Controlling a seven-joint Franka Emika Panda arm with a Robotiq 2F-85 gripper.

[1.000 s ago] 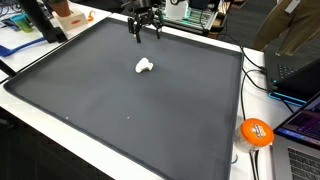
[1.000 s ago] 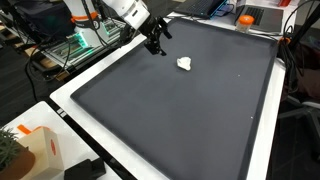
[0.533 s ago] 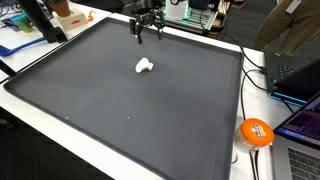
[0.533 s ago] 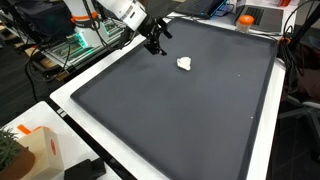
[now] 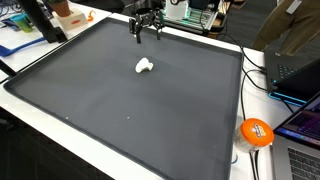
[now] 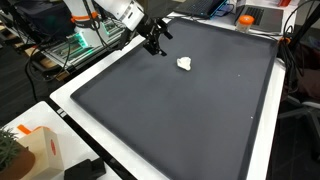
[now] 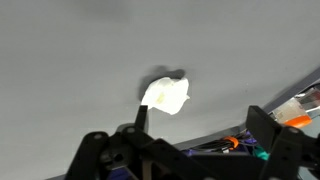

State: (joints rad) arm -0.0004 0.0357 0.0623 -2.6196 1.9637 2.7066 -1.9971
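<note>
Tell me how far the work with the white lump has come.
Done: nothing visible; the white lump lies on the dark mat. In hand: the end effector hovers open and empty near the mat's edge, apart from the lump. Left: it is not yet reached or gripped.

Small white crumpled lump (image 5: 144,67) mid-mat

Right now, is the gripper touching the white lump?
Apart. In an exterior view the gripper hangs near the far edge, with bare mat showing between it and the lump.
</note>
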